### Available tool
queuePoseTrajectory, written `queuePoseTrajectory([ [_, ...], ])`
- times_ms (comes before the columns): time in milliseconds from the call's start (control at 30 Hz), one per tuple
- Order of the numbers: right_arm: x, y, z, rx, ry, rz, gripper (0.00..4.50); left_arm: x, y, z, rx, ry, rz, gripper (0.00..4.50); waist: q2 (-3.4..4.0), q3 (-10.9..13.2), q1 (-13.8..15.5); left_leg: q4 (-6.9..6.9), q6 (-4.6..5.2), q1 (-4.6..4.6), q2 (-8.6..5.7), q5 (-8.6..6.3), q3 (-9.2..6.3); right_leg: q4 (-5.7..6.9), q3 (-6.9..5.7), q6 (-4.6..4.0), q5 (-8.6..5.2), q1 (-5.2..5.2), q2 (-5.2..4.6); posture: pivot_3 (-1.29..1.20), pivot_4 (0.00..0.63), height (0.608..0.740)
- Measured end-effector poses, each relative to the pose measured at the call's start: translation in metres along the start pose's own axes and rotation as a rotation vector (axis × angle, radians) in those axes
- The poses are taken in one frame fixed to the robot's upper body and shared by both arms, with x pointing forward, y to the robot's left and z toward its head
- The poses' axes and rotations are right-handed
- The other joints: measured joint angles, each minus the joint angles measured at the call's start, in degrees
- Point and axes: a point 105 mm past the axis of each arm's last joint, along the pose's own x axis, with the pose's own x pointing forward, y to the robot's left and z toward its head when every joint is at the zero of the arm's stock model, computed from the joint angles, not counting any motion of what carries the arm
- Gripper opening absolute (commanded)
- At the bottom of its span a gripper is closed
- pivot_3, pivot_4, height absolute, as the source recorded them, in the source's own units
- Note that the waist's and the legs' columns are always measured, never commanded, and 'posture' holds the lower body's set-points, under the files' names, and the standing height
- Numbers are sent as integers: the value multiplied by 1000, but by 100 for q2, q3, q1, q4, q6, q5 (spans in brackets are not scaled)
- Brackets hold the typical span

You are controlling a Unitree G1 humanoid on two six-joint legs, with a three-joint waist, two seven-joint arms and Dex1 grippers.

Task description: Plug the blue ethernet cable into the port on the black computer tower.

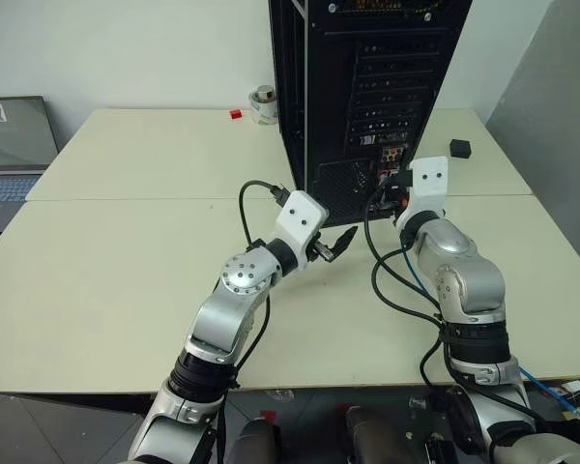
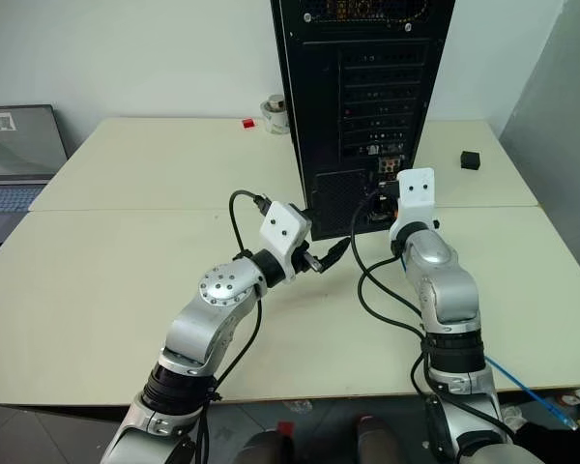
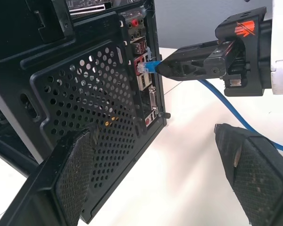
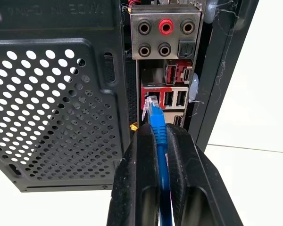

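Right gripper (image 4: pixel 162 141) jaws clamped on blue ethernet cable (image 4: pixel 156 123); clear plug just ahead of jaws, at port (image 4: pixel 150 101) mouth on black computer tower (image 3: pixel 85 108). Left gripper (image 1: pixel 336 244) jaws wide, empty. Risk: slight tilt jams plug against port rim, cable slips.

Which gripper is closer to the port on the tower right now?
Right. The right gripper holds the blue ethernet cable with its plug at the port. The left gripper hangs open beside the black computer tower, farther off.
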Motion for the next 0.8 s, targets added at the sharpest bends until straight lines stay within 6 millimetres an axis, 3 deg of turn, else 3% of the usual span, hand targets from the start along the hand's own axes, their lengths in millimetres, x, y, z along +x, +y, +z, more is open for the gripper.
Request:
queuePoseTrajectory([
  [800,3,3,5,14,-5,-5,0,1,-1,0,1,-1,1,4152,1,1,-5,-2,0,-3,1,0,1,-2,1,0,0,-4,0,0,150,740],
])
